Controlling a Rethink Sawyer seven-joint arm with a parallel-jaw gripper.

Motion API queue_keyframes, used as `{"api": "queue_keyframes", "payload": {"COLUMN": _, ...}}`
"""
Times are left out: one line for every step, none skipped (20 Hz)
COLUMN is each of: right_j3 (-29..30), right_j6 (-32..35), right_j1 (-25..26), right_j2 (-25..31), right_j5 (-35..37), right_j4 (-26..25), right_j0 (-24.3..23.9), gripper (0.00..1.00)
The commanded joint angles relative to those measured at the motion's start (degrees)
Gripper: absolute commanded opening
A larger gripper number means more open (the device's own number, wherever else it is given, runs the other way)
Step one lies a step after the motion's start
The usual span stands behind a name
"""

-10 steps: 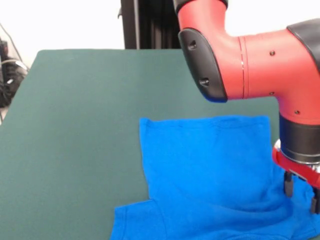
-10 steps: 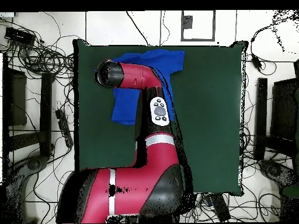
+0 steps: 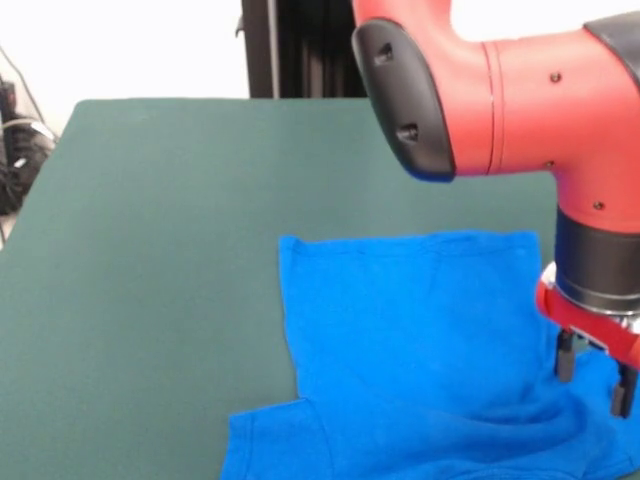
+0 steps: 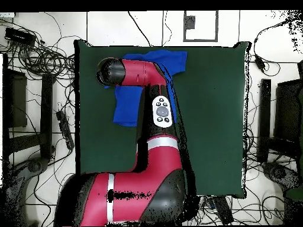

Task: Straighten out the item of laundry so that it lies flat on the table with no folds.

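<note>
1. The blue T-shirt (image 3: 420, 350) lies on the green table (image 3: 150, 250), in the front view's lower right part and running past the bottom edge. In the overhead view it sits near one end of the table, largely hidden beneath the arm.
2. Condition: the body panel is mostly flat, with a straight hem (image 3: 410, 240) along its far side. Soft ridges bunch the cloth near the gripper, and one sleeve (image 3: 275, 440) juts out at lower left. Not yet fully flat.
3. Orientation: the long axis runs from the hem toward the front camera, the collar end lying out of frame.
4. The gripper (image 3: 592, 372) hangs just over the wrinkled right side; its two fingers stand apart with nothing between them, so it is released. Contact with the cloth cannot be confirmed.
5. Judgement: the open gripper is rising away from the bunched area, without a pinch there.
6. The red arm (image 4: 142, 77) crosses above the shirt.
</note>
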Motion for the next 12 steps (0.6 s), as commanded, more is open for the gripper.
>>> {"api": "queue_keyframes", "payload": {"right_j3": 1.32, "right_j6": 5.67, "right_j1": -2.48, "right_j2": -0.25, "right_j5": 8.13, "right_j4": 0.76, "right_j0": 4.02, "gripper": 1.0}}
{"api": "queue_keyframes", "payload": {"right_j3": 2.23, "right_j6": 6.95, "right_j1": -3.39, "right_j2": -0.29, "right_j5": 8.08, "right_j4": 1.32, "right_j0": 4.79, "gripper": 1.0}}
{"api": "queue_keyframes", "payload": {"right_j3": 2.98, "right_j6": 8.08, "right_j1": -4.08, "right_j2": 0.09, "right_j5": 8.23, "right_j4": 2.26, "right_j0": 5.21, "gripper": 1.0}}
{"api": "queue_keyframes", "payload": {"right_j3": 3.17, "right_j6": 9.73, "right_j1": -3.81, "right_j2": 0.48, "right_j5": 7.26, "right_j4": 3.23, "right_j0": 5.76, "gripper": 1.0}}
{"api": "queue_keyframes", "payload": {"right_j3": 3.36, "right_j6": 11.37, "right_j1": -3.55, "right_j2": 0.87, "right_j5": 6.3, "right_j4": 4.21, "right_j0": 6.32, "gripper": 1.0}}
{"api": "queue_keyframes", "payload": {"right_j3": 2.72, "right_j6": 13.7, "right_j1": -1.98, "right_j2": 1.83, "right_j5": 4.08, "right_j4": 5.7, "right_j0": 6.93, "gripper": 1.0}}
{"api": "queue_keyframes", "payload": {"right_j3": 0.37, "right_j6": 16.4, "right_j1": 0.74, "right_j2": 2.08, "right_j5": 1.58, "right_j4": 6.98, "right_j0": 8.0, "gripper": 1.0}}
{"api": "queue_keyframes", "payload": {"right_j3": -1.97, "right_j6": 19.1, "right_j1": 3.45, "right_j2": 2.33, "right_j5": -0.91, "right_j4": 8.26, "right_j0": 9.06, "gripper": 1.0}}
{"api": "queue_keyframes", "payload": {"right_j3": -5.67, "right_j6": 21.77, "right_j1": 6.62, "right_j2": 0.59, "right_j5": -2.4, "right_j4": 8.65, "right_j0": 10.58, "gripper": 1.0}}
{"api": "queue_keyframes", "payload": {"right_j3": -8.78, "right_j6": 23.45, "right_j1": 9.33, "right_j2": -0.42, "right_j5": -3.6, "right_j4": 9.48, "right_j0": 11.69, "gripper": 1.0}}
{"api": "queue_keyframes", "payload": {"right_j3": -11.57, "right_j6": 24.99, "right_j1": 11.57, "right_j2": -1.49, "right_j5": -3.96, "right_j4": 10.41, "right_j0": 12.54, "gripper": 1.0}}
{"api": "queue_keyframes", "payload": {"right_j3": -13.62, "right_j6": 26.29, "right_j1": 13.21, "right_j2": -2.96, "right_j5": -3.74, "right_j4": 10.95, "right_j0": 13.24, "gripper": 1.0}}
